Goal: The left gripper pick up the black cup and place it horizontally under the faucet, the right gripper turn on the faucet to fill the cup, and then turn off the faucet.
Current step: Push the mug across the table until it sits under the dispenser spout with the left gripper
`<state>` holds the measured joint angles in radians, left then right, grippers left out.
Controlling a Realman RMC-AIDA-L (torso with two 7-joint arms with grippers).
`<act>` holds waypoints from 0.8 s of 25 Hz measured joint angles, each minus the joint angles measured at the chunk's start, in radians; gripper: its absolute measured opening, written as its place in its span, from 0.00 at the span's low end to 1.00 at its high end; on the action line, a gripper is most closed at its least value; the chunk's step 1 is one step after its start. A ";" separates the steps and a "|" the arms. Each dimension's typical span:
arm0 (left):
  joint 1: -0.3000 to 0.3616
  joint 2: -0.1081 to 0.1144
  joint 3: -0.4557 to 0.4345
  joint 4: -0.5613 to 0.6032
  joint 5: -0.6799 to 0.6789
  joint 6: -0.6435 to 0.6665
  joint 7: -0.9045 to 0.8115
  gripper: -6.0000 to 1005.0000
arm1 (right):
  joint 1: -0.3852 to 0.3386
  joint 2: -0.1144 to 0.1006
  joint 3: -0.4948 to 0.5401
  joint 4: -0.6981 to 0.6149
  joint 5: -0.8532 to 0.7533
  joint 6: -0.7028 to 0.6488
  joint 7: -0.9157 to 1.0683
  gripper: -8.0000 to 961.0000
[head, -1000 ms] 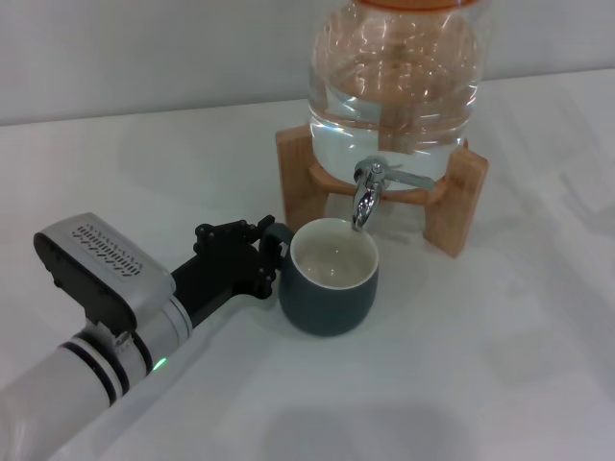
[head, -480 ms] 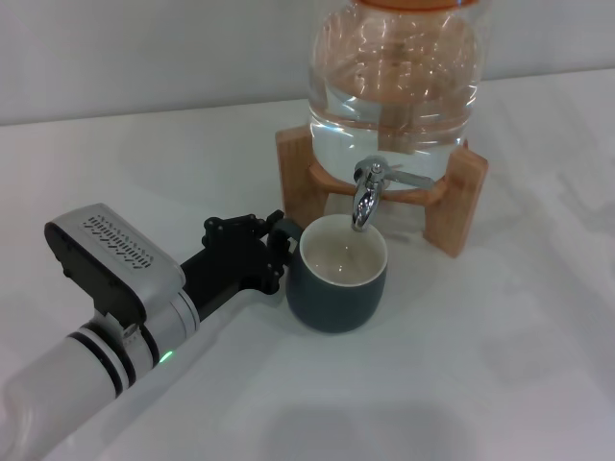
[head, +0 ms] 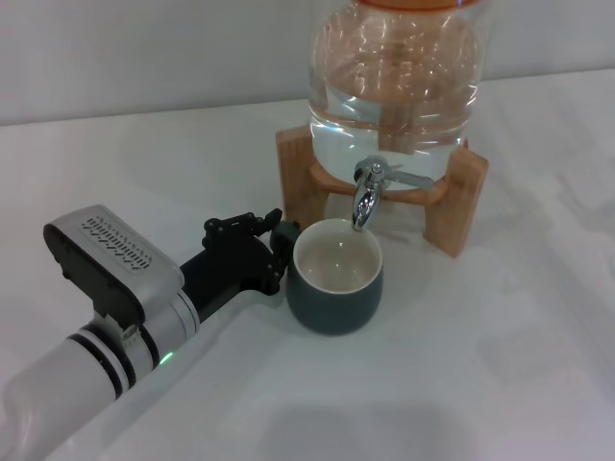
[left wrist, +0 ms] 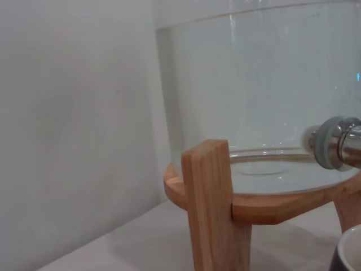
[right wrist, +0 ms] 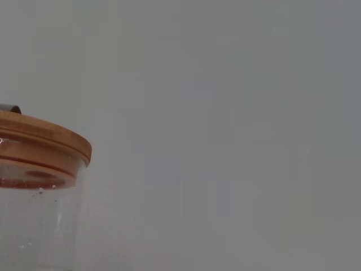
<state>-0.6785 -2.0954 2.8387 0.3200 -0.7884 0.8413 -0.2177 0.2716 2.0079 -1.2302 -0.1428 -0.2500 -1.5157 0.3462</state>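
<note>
The black cup (head: 336, 288) stands upright on the white table, its cream inside open to the chrome faucet (head: 363, 200), whose spout hangs just over the cup's far rim. My left gripper (head: 276, 247) lies low on the table at the cup's left side, its black fingers opening around the small handle. The faucet's thin lever (head: 408, 179) points to the right. No water is running. In the left wrist view the faucet's base (left wrist: 337, 148) and a sliver of the cup's rim (left wrist: 351, 253) show. The right gripper is out of view.
The clear water jar (head: 394, 82) rests on a wooden stand (head: 454, 206) right behind the cup. Its wooden leg (left wrist: 211, 209) is close in the left wrist view. The right wrist view shows the jar's wooden lid (right wrist: 39, 141) against a grey wall.
My left gripper moved the cup a little to the right, keeping it under the spout. In the last half second the cup shifted only slightly.
</note>
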 joint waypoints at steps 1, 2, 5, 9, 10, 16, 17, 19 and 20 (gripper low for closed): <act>0.001 0.000 0.000 0.000 0.000 0.001 0.000 0.24 | 0.000 0.000 0.000 0.000 0.000 0.000 0.000 0.90; 0.002 0.000 -0.002 0.000 0.000 0.002 0.000 0.25 | 0.000 0.000 0.000 -0.001 0.000 0.000 0.000 0.90; 0.003 0.000 -0.005 0.004 0.000 0.003 -0.001 0.29 | 0.000 0.000 0.000 -0.001 0.001 0.000 0.000 0.90; 0.005 0.000 -0.003 0.014 0.000 -0.001 -0.003 0.40 | 0.001 0.000 0.000 -0.003 0.002 0.000 0.001 0.90; 0.006 0.000 -0.002 0.017 0.000 -0.001 -0.003 0.43 | 0.002 0.000 0.000 -0.003 0.002 0.000 0.001 0.90; 0.020 0.000 -0.006 0.024 0.000 -0.001 0.002 0.43 | 0.003 0.000 0.000 -0.006 0.003 0.000 0.001 0.90; 0.022 0.000 -0.006 0.024 0.000 -0.001 0.002 0.43 | 0.003 0.000 0.000 -0.007 0.003 0.000 0.001 0.90; 0.027 0.000 -0.006 0.024 -0.002 -0.001 0.002 0.44 | 0.003 0.000 0.000 -0.009 0.003 0.000 0.002 0.90; 0.031 0.000 -0.006 0.024 -0.003 0.000 0.002 0.44 | 0.003 0.000 0.000 -0.010 0.003 0.000 0.003 0.90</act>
<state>-0.6477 -2.0954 2.8324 0.3437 -0.7913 0.8409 -0.2154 0.2746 2.0080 -1.2302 -0.1525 -0.2468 -1.5156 0.3491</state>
